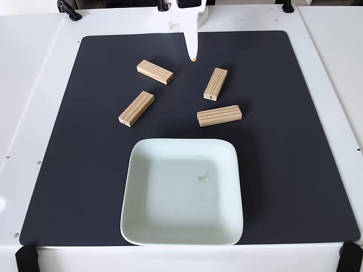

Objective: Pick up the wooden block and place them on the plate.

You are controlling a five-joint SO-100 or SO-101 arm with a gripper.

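Observation:
Several pale wooden blocks lie flat on a black mat, apart from one another: one block [155,72] at upper left, another [136,108] below it, a third [215,84] at upper right, and one more [219,115] under that. The mint-white square plate [170,209] sits at the front of the mat with nothing on it but a small speck. My white gripper [193,56] reaches in from the top edge, its tip between the upper-left and upper-right blocks and touching neither. Its fingers appear pressed together with nothing between them.
The black mat [295,170] covers most of a white table [34,85]. Black clamps or straps sit at the table's corners, such as the one at the top left [68,10]. Bare mat lies on either side of the plate.

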